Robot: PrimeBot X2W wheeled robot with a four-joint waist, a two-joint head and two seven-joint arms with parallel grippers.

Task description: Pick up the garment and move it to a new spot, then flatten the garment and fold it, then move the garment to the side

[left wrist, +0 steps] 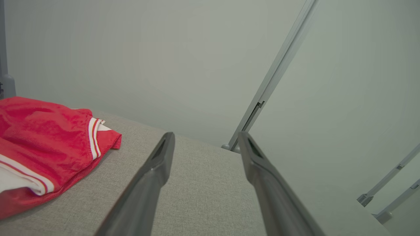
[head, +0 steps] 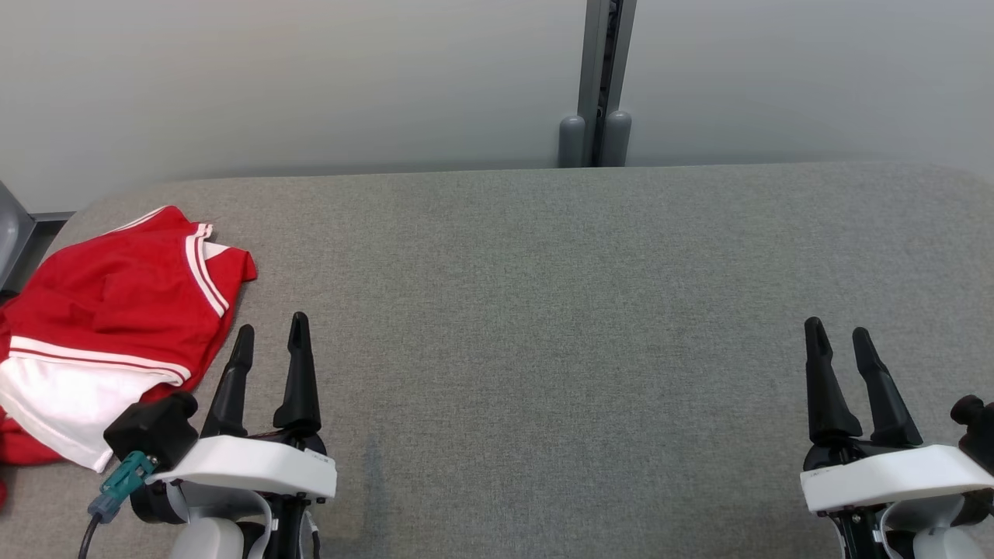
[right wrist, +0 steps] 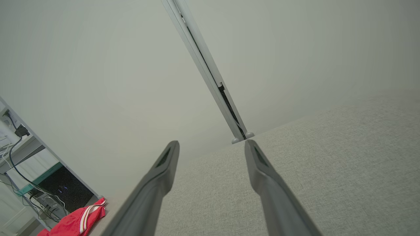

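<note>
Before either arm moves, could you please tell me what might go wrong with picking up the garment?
The garment lies bunched at the left edge of the table, partly out of the head view; a pinch may catch one layer or drag it off.
The teal plug by the left gripper sits next to the cloth and could snag it.
The right gripper is far off; reaching across risks bumping the left one.

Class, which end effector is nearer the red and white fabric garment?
Left. The left end effector sits just beside the red and white garment; the right end effector is far across the grey cloth surface.
</note>
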